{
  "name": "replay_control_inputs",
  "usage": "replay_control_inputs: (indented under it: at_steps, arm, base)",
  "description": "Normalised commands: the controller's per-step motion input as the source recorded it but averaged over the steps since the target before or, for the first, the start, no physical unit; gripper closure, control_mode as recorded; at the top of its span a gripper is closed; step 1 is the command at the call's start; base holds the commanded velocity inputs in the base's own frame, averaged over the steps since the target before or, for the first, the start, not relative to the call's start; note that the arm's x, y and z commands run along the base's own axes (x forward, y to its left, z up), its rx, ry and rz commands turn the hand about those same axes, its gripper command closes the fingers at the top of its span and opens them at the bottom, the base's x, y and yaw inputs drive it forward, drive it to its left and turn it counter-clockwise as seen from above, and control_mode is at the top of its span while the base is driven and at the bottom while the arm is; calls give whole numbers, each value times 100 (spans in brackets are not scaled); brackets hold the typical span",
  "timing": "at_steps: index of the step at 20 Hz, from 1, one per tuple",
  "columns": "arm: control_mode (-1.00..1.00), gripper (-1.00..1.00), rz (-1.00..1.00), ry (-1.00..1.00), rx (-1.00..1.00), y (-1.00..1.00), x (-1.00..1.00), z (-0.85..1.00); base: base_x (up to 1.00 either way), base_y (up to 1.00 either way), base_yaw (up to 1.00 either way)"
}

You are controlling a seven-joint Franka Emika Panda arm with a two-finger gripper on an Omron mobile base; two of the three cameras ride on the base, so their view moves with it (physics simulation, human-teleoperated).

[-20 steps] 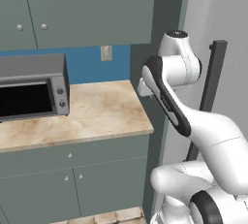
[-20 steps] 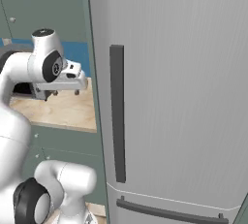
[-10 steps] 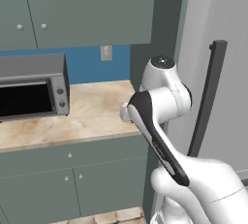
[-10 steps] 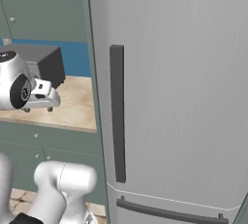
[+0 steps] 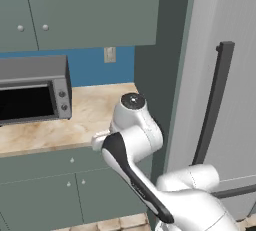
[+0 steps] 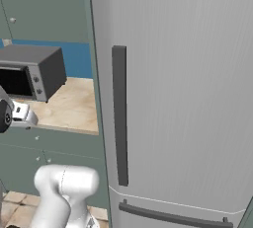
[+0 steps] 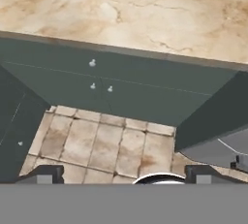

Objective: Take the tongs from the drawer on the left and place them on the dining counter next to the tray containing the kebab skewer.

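- In the hand view the gripper (image 7: 124, 174) looks down past a beige marbled counter (image 7: 145, 14) at tiled floor (image 7: 97, 145); its two dark finger tips (image 7: 46, 173) stand far apart at the bottom corners, with nothing between them.
- The drawer (image 7: 53, 65) is the shut grey-green front just under the counter edge, with a small round silver knob (image 7: 92, 63); it lies ahead of the open jaws and apart from them (two more knobs just below it belong to the cabinet doors (image 7: 140, 104)).
- From the left base camera the same drawer (image 5: 55, 161) sits under the counter that bears the toaster oven (image 5: 32, 89), just left of the white arm (image 5: 132, 140).
- From the right base camera a tall grey refrigerator (image 6: 178, 89) with a dark vertical handle (image 6: 120, 113) stands right of the counter.
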Motion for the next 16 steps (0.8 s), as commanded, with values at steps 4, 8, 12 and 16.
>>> replay_control_inputs:
  at_steps: [4, 8, 12, 16]
  arm:
    - [-100, -100, 0, -2, 12, 100, 0, -64]
    - [-100, -100, 0, -12, 17, 85, 0, -60]
    - [-100, -100, -4, -23, 15, 84, 3, -50]
    - [-100, -100, -7, -32, 12, 77, 19, -27]
  base:
    - [0, 0, 0]
    - [0, 0, 0]
    - [0, 0, 0]
    - [0, 0, 0]
